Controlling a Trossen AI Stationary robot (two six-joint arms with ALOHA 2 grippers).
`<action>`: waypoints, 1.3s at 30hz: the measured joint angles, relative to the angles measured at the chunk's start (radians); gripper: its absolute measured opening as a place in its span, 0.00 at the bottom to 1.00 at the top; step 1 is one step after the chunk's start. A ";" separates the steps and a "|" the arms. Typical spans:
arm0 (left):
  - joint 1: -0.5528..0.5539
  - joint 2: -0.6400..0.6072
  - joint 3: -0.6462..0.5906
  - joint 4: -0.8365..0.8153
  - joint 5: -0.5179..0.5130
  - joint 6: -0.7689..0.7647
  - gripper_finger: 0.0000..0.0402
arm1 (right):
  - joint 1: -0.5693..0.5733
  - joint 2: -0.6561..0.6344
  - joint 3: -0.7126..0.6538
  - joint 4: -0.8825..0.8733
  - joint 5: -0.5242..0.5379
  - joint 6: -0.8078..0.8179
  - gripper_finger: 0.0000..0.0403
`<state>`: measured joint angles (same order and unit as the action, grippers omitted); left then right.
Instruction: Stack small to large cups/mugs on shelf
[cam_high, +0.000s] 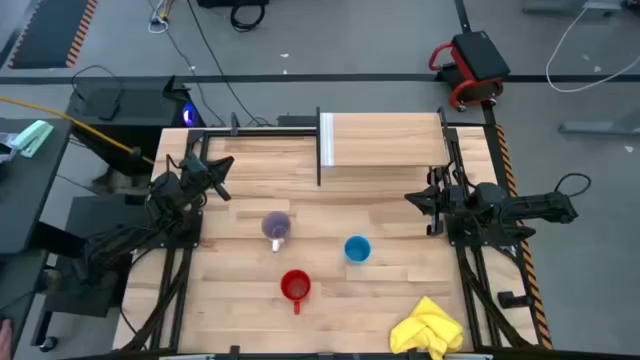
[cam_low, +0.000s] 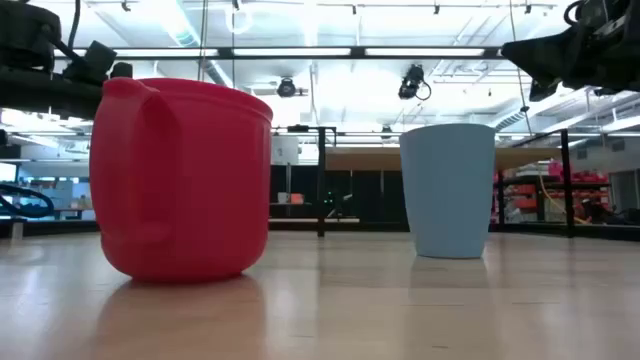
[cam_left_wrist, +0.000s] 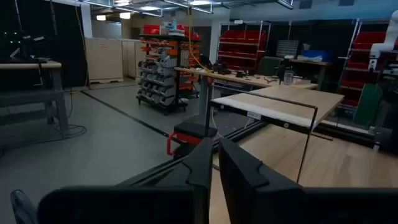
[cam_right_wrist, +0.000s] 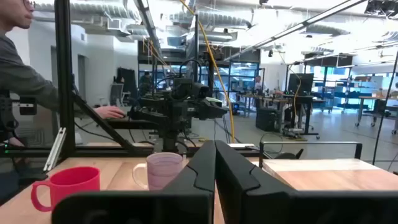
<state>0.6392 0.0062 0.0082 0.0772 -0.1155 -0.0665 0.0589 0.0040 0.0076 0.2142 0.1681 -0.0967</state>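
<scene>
While the red mug (cam_high: 295, 286), blue cup (cam_high: 357, 249) and purple mug (cam_high: 276, 227) are sitting unstacked on the table (cam_high: 380, 290), off the shelf (cam_high: 385, 140), both arms are waiting at the sides, fingers seemingly closed, nothing gripped.

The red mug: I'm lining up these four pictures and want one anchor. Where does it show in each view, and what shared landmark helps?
High view: red mug sits low and centre on the tabletop, handle toward the bottom edge.
Low view: it fills the left, blue cup to its right.
Left wrist view: not in it.
Right wrist view: it is lower left, beside the purple mug.
Shared landmark: the shelf.
</scene>
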 joint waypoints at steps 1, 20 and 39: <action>0.000 0.000 0.000 0.000 0.000 0.001 0.08 | 0.000 0.000 0.000 0.000 0.000 0.000 0.03; 0.000 0.000 0.000 0.000 0.000 0.000 0.09 | 0.000 0.000 0.000 0.000 0.000 0.000 0.03; 0.000 0.000 0.000 0.000 0.000 0.000 0.10 | 0.000 0.000 0.000 0.000 0.000 0.000 0.03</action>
<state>0.6392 0.0059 0.0079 0.0772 -0.1157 -0.0661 0.0593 0.0044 0.0078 0.2142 0.1681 -0.0967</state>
